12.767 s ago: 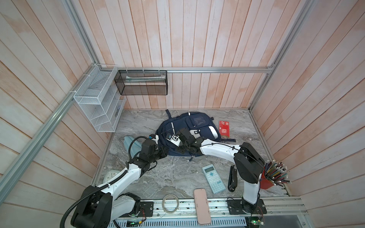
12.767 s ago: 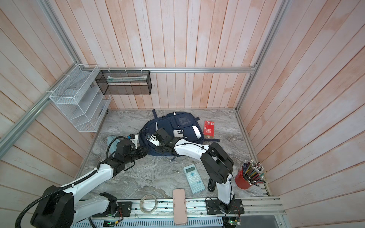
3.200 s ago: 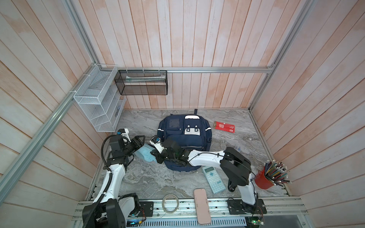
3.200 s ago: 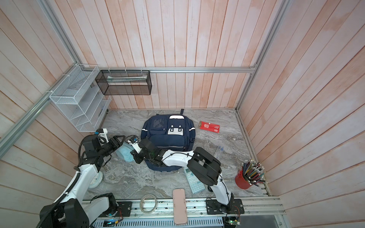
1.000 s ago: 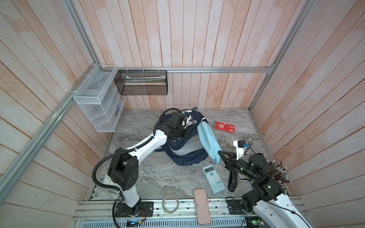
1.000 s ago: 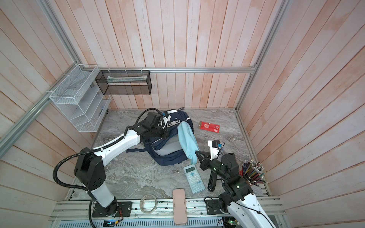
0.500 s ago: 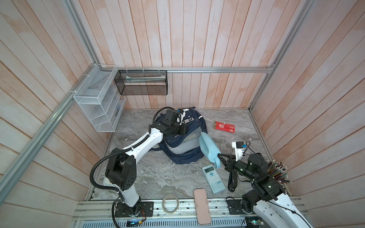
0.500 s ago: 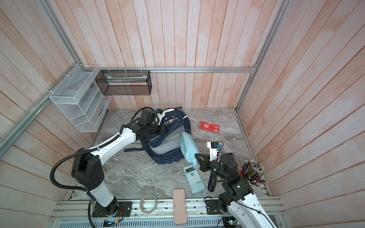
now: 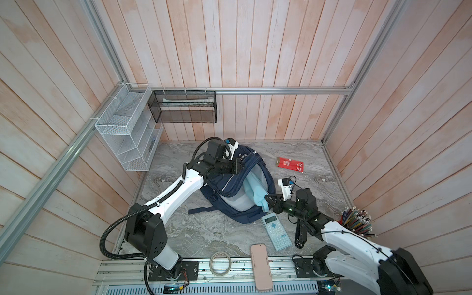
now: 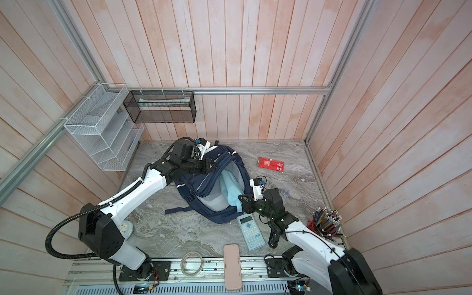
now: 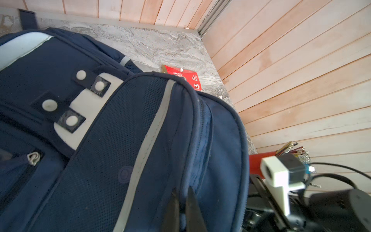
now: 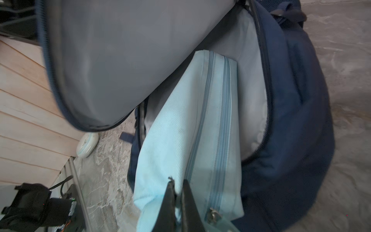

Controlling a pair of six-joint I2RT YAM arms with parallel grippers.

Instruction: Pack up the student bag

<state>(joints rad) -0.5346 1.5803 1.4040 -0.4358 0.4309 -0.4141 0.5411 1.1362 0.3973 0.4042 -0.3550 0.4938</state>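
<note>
Nearest you, the calculator (image 9: 276,231) lies on the table (image 9: 204,229). Just beyond it your right gripper (image 12: 177,182) is pinched tight on the near end of the pouch (image 12: 190,130), which sits half inside the bag (image 9: 245,217); the bag lies mid-table with its main compartment gaping. Farther back your left gripper (image 11: 181,192) is clamped on the bag's upper flap, holding the mouth up. You're mid-insertion, I'd say: next push the pouch deeper, then let go, with the flap held high

The left arm (image 9: 176,194) stretches far forward, left gripper (image 9: 238,165) pinched tight on the bag (image 9: 222,185) rim, while the bent right arm (image 9: 344,236) reaches inward, right gripper (image 9: 267,198) clamped on the pouch (image 9: 255,190).
</note>
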